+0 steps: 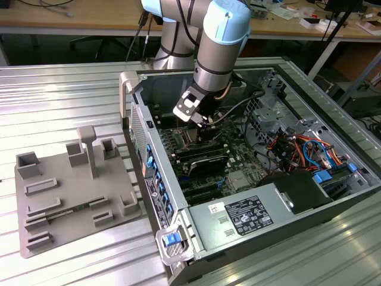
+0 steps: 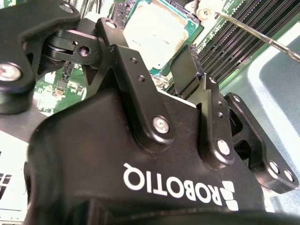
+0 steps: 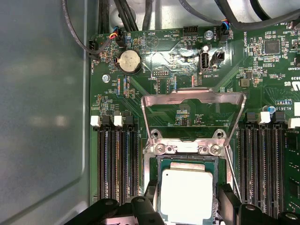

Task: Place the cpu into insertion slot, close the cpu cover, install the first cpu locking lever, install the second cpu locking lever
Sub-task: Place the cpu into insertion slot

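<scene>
Silver-grey arm [image 1: 209, 70] with pale blue joint caps [image 1: 229, 24]; black gripper [image 2: 147, 51], silver screws [image 2: 161, 124], white lettering [image 2: 178, 185].

cpu [image 3: 190, 194]: smooth grey metal top, dull shine. cpu cover [image 3: 193, 97]: thin silver metal, shiny. circuit board [image 3: 164, 61]: green, glossy. table [image 1: 53, 89]: ribbed bare metal. tray [image 1: 71, 190]: grey matt plastic.

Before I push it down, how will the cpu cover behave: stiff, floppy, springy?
The cpu cover looks like thin stamped metal, so probably stiff yet light. It stands raised on a screwed hinge beside the cpu, so a push should swing it rather than slide it. Its open window leaves narrow bars, which might flex if pressed off-centre.
</scene>
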Controlling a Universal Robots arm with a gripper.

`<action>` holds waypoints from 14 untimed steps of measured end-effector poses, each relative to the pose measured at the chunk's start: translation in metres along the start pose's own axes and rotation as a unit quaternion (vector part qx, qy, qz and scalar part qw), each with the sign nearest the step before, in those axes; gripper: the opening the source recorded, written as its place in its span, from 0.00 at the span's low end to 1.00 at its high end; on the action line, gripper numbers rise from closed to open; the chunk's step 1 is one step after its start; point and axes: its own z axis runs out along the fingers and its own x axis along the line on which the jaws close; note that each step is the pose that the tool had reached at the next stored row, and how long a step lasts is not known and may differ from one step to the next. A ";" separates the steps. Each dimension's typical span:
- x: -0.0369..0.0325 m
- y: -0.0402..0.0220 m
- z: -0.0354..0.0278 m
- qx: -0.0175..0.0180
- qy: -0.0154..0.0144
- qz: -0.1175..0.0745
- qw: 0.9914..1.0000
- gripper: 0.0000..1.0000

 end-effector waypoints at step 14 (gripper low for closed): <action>0.0000 0.0002 -0.0021 0.000 -0.001 -0.001 1.000 0.53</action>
